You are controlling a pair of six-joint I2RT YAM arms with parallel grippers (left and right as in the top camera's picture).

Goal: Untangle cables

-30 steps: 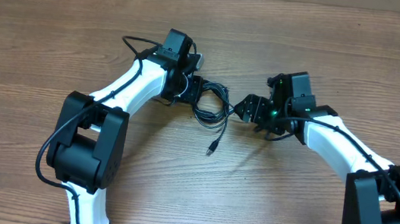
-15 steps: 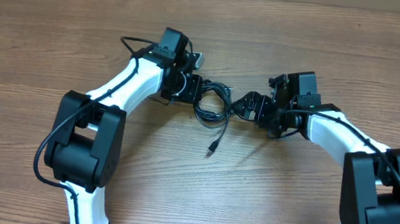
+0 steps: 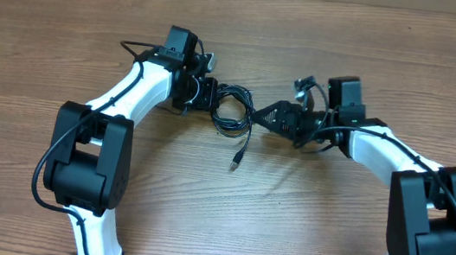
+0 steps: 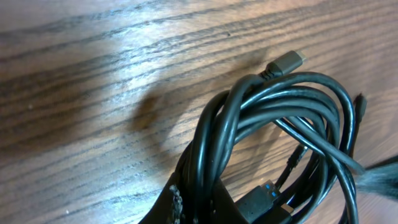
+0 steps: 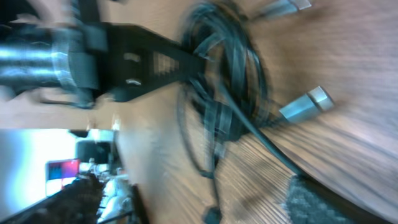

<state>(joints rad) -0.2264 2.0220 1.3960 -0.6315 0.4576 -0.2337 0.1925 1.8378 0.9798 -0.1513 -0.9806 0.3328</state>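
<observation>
The cables (image 3: pixel 231 115) are bunched into one loose black coil on the table (image 3: pixel 47 36), just above the middle of the overhead frame, between the two grippers. One strand is let out of the coil toward the lower middle, where it ends in a small plug (image 3: pixel 237 159) lying flat on the wood.

The coil's left edge is pinched by the left gripper (image 3: pixel 207 96), whose jaws are closed narrow on the strands. In the left wrist view several loops are seen rising out of the dark fingers (image 4: pixel 180 208) at the bottom of the frame and arching to the right. A thin plug (image 4: pixel 287 62) with a metal tip sticks out at the upper right. A wide plug (image 4: pixel 258 200) with blue inside is tucked under the loops at the lower middle.

The right gripper (image 3: pixel 263 114) is set just right of the coil and pointed at it; whether it touches cannot be told from overhead. The right wrist view is blurred. There the coil fills the upper middle, the left gripper is seen at the upper left, and a silver plug (image 5: pixel 308 102) lies to the right. Both finger pads are seen, at the lower left and lower right corners, with a strand running down toward the right one. The jaws are spread wide and nothing is held between them.
</observation>
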